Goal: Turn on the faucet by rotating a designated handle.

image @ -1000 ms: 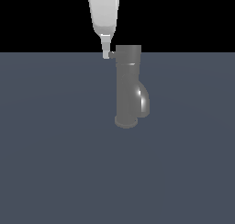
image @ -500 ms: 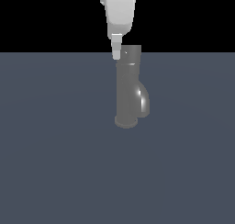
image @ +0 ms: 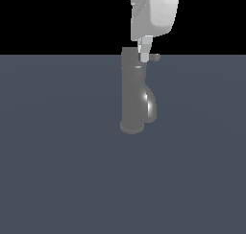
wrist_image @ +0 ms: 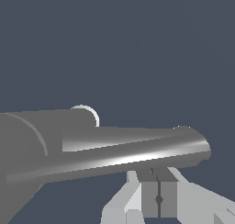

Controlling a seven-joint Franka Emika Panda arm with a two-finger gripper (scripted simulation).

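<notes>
A bare simulated test scene, not a real room. A flat, featureless slate-blue floor [image: 57, 170] fills the lower part of the exterior view beneath a plain black backdrop [image: 57, 17]. Just above centre, towards 12 o'clock, an upright grey metal cylinder faucet [image: 132, 94] stands alone, joined to no sink or wall.

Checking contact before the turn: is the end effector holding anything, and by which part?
Nothing is held. The end effector is shut with its fingertips beside the handle at the faucet cap, not around it.
</notes>
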